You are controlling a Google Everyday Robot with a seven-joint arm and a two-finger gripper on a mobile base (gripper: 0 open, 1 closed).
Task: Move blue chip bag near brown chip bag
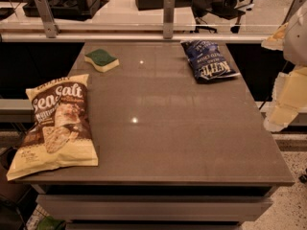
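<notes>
Gripper (286, 102) hangs just off the table's right edge, clear of both bags; it is spread wide open. The table (158, 128) is broad and grey-brown. The brown chip bag (55, 123) lies flat at its front left corner. The blue chip bag (207, 60) lies at the back right, well apart from it, with only bare tabletop between them. A green-and-yellow sponge (101, 60) sits back left.
</notes>
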